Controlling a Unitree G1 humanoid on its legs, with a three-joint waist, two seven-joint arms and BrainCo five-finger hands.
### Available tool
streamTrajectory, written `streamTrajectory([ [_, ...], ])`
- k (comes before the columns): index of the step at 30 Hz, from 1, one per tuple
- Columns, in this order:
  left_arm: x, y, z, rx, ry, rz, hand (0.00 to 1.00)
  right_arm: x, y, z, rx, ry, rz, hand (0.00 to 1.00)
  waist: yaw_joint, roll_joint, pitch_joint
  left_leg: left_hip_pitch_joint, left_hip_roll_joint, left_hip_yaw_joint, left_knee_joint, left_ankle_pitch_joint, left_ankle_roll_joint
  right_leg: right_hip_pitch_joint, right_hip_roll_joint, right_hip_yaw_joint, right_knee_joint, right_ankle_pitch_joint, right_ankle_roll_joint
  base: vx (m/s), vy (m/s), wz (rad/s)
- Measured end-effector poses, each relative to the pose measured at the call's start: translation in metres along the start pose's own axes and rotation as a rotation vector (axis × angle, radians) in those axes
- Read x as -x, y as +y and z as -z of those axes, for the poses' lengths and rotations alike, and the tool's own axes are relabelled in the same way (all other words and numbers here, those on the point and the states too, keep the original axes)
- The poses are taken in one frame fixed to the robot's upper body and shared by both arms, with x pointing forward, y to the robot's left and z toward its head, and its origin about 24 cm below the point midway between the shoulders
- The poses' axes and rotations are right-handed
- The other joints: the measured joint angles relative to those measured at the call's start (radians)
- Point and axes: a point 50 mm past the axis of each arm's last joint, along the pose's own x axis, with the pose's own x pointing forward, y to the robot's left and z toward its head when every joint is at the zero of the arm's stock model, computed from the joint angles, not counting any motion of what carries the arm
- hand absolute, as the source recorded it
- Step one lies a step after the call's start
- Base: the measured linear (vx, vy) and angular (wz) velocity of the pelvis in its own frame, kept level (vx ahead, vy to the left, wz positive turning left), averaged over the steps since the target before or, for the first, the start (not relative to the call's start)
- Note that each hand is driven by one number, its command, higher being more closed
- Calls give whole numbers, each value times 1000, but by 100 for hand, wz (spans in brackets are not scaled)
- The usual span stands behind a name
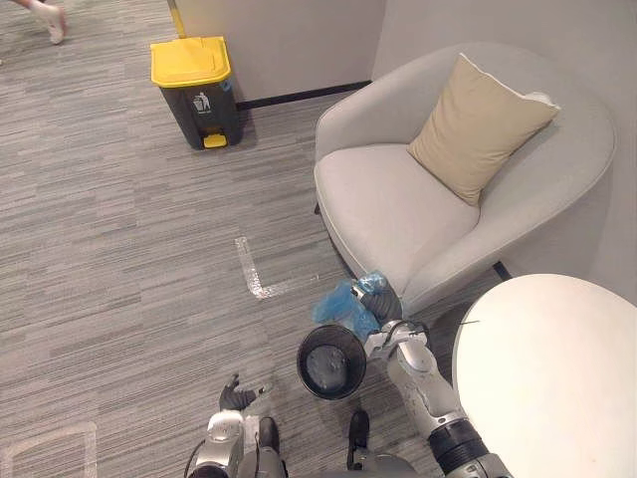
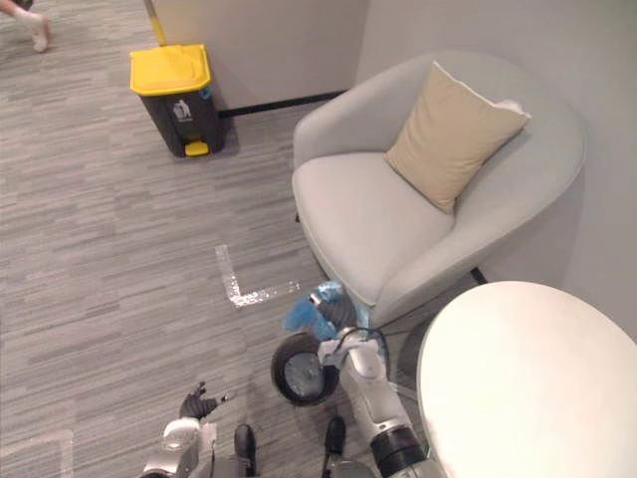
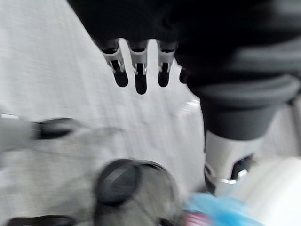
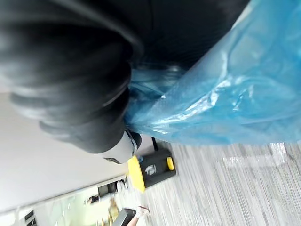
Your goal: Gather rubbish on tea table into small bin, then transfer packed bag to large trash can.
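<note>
A small black bin [image 1: 307,370] stands on the carpet between the armchair and me. Just above its far rim hangs a crumpled blue plastic bag [image 1: 338,305], gathered in my right hand [image 1: 382,297]. In the right wrist view the blue bag [image 4: 225,94] spreads out from under the hand's dark cover [image 4: 70,70]. My left hand [image 1: 236,397] hovers low over the carpet left of the bin, fingers [image 3: 136,77] straight and empty. The large grey trash can with a yellow lid [image 1: 192,88] stands by the far wall, well away.
A light grey armchair [image 1: 398,209] with a beige cushion [image 1: 476,127] sits right behind the bin. A round white table [image 1: 557,368] is at the lower right. White tape [image 1: 254,271] marks the carpet. A person's foot [image 1: 48,18] shows top left.
</note>
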Motion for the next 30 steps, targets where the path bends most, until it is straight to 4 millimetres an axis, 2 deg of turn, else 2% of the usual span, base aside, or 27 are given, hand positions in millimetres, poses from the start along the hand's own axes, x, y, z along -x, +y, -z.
streamTrajectory([
  [1,0,-5,-24,-9,-111,25,0,2,4,-2,11,-8,-36,100,0,1,-4,7,-3,3,-10,3,1,-1,-3,8,-1,3,0,-47,18,-12],
  [3,4,-7,-40,-26,-212,49,0,3,8,-8,34,-31,-89,100,-3,5,-6,8,-7,3,-15,6,4,-3,-7,13,-1,6,2,-41,20,-9],
  [5,23,-14,-69,177,-350,221,0,4,9,-21,54,-83,-130,100,-11,9,-12,12,-8,5,-23,4,2,-6,-12,23,-2,5,4,-23,10,-8],
  [7,39,-16,-83,95,-480,246,0,5,7,-25,78,-92,-147,100,-11,11,-25,21,-13,5,-45,1,-5,-12,-12,31,-1,0,11,6,10,-11],
  [11,44,-20,-92,16,-552,272,0,7,5,-28,109,-98,-182,100,-15,31,-44,39,-22,7,-52,9,5,-2,-13,40,-3,6,8,40,7,-8],
  [17,49,-34,-103,-108,-614,368,0,9,17,-43,77,-166,-257,100,-38,28,-57,44,-23,5,-54,8,7,0,-11,50,-11,12,7,8,-3,-4],
  [22,49,-43,-114,-217,-674,395,0,9,22,-43,53,-164,-303,100,-42,25,-64,57,-20,21,-58,8,7,1,-11,71,-13,19,5,-33,-10,-11],
  [25,49,-43,-120,-276,-704,398,0,11,25,-47,41,-175,-328,100,-51,28,-73,59,-22,21,-72,12,8,-4,-11,75,-13,22,6,-36,-12,-6],
  [30,51,-37,-127,-380,-758,374,0,16,34,-66,-8,-262,-408,100,-57,25,-89,64,-27,21,-81,15,9,-5,-7,75,-13,23,6,0,0,0],
])
